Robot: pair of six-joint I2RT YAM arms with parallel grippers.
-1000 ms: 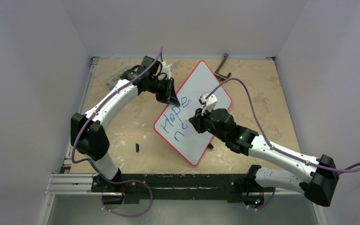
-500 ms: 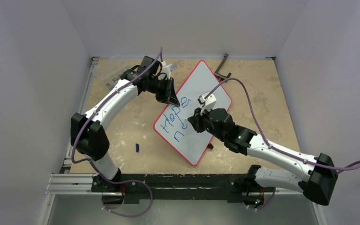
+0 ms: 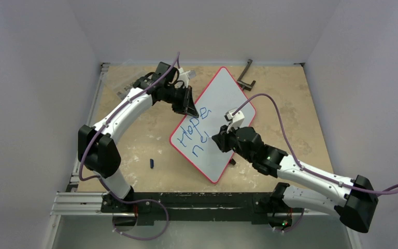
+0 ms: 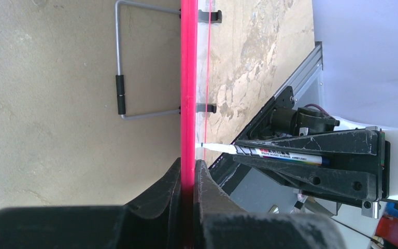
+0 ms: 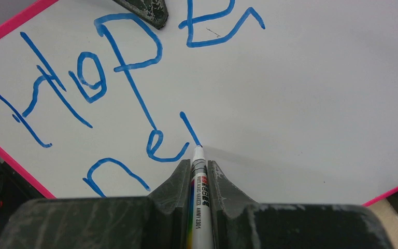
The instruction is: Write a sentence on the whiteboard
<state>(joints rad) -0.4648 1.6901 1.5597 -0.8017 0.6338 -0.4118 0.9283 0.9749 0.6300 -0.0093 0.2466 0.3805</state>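
The whiteboard (image 3: 223, 104) lies slanted on the table, white with a thin red rim. My left gripper (image 3: 189, 108) is shut on its upper-left rim (image 4: 188, 104), which shows edge-on in the left wrist view. Blue lettering (image 3: 194, 132) reads "Hope" with "ne" and a fresh stroke below; it also shows in the right wrist view (image 5: 129, 67). My right gripper (image 3: 222, 141) is shut on a whiteboard marker (image 5: 199, 192), its tip touching the board at the lower end of the new stroke. The marker also shows in the left wrist view (image 4: 274, 153).
A small dark blue cap (image 3: 152, 163) lies on the table left of the board. A black metal bracket (image 3: 246, 75) lies at the back. A clear plastic packet (image 3: 122, 85) sits at the back left. A wire stand (image 4: 122, 93) shows behind the board.
My right gripper has moved down and right along the board, drawing a new slanted stroke after "ne". The left arm has not moved.
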